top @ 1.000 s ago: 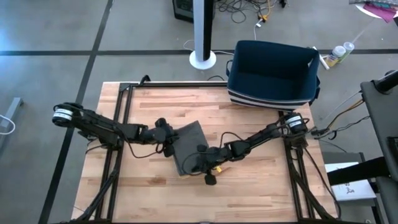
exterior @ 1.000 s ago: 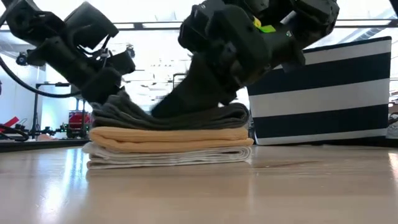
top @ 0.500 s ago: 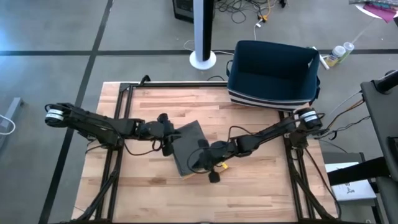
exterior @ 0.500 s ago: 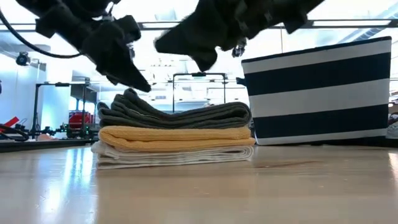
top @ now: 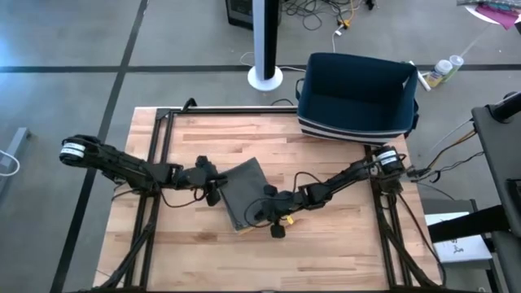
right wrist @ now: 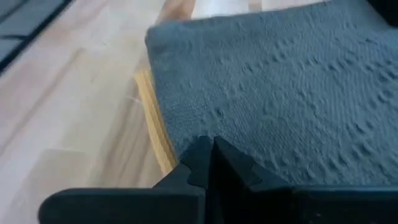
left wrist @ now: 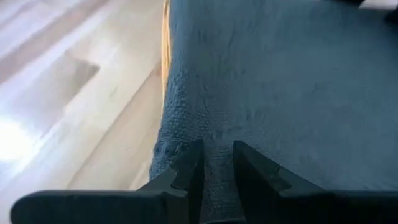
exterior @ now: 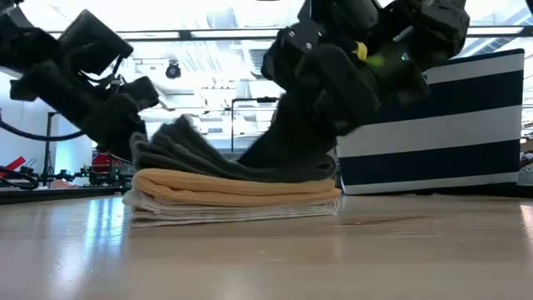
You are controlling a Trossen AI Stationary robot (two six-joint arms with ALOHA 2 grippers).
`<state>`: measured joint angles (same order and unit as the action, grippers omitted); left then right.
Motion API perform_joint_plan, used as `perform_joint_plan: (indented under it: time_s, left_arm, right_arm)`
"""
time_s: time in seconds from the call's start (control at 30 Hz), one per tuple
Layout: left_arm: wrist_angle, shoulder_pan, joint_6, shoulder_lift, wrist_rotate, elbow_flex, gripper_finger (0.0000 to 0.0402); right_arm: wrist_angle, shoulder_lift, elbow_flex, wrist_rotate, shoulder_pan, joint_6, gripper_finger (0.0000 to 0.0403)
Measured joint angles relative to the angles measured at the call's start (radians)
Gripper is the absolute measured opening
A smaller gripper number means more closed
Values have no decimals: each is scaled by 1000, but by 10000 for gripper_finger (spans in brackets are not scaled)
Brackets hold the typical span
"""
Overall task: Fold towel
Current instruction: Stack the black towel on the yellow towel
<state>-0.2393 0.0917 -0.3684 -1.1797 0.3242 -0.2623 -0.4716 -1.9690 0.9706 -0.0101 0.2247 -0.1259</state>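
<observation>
A dark grey towel (top: pixel 242 189) lies folded on top of a yellow towel (exterior: pixel 233 187) and a white towel (exterior: pixel 225 212), stacked at the table's middle. My left gripper (left wrist: pixel 216 171) stands at the stack's left end, shut on the grey towel's edge. My right gripper (right wrist: pixel 210 158) is shut and rests on the grey towel's top, toward the stack's near right side (top: pixel 262 210). My left gripper pinches the grey towel's left edge (left wrist: pixel 216 152) between its two fingers, slanting down from the table's left. That edge stands up in a small hump (exterior: pixel 178 133), while the remainder lies on the yellow towel. My right gripper presses its shut fingertips (right wrist: pixel 200 155) down on the grey towel's top, close to its near edge (right wrist: pixel 186 134). It comes slanting down from the table's right, and the towel lies flat under it on the stack.
A navy and white striped basket (top: pixel 358 94) stands at the table's far right, behind the stack. Bare wood (top: pixel 326 252) lies in front of the stack and to its left. A black frame rail (top: pixel 159 155) runs along the left side.
Both grippers rose clear of the stack, then came back down onto it. My left gripper has drawn back a little toward the table's left and holds the grey towel's edge, now raised in a hump. My right gripper presses the towel's top again.
</observation>
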Motion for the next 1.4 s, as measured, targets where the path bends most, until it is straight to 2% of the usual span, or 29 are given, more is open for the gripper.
perform_joint_plan:
  time_s: [0.23, 0.4, 0.47, 0.57, 0.73, 0.9, 1.0, 1.1, 1.17, 1.23, 1.4]
  left_arm:
    - [36, 0, 65, 94, -1, -71, 80]
    - [165, 0, 125, 166, 3, -136, 76]
    - [208, 0, 125, 185, 37, -149, 76]
    - [224, 0, 127, 205, 86, -156, 75]
    - [316, 0, 128, 226, 106, -216, 75]
    - [448, 4, 113, 225, 113, -288, 75]
    - [479, 13, 90, 220, 94, -278, 75]
    - [439, 28, 49, 194, 67, -238, 74]
    - [413, 42, 30, 179, 67, -193, 74]
    - [317, 53, 18, 152, 65, -160, 74]
    - [191, 66, 5, 108, 50, -105, 74]
  right_arm:
    - [-43, 88, 49, -20, -6, 65, 13]
    - [-119, 74, 51, 1, -44, 93, 13]
    - [-153, 56, 49, 35, -50, 93, 13]
    - [-219, 15, 42, 124, -57, 92, 13]
    - [-307, -25, 73, 396, -100, 43, 13]
    - [-279, -94, 116, 444, -169, -18, 13]
    - [-290, -139, 134, 527, -198, -78, 13]
    - [-290, -185, 136, 582, -220, -140, 13]
    - [-281, -211, 137, 577, -229, -181, 13]
    - [-288, -220, 137, 550, -232, -217, 13]
    - [-286, -165, 122, 535, -229, -168, 13]
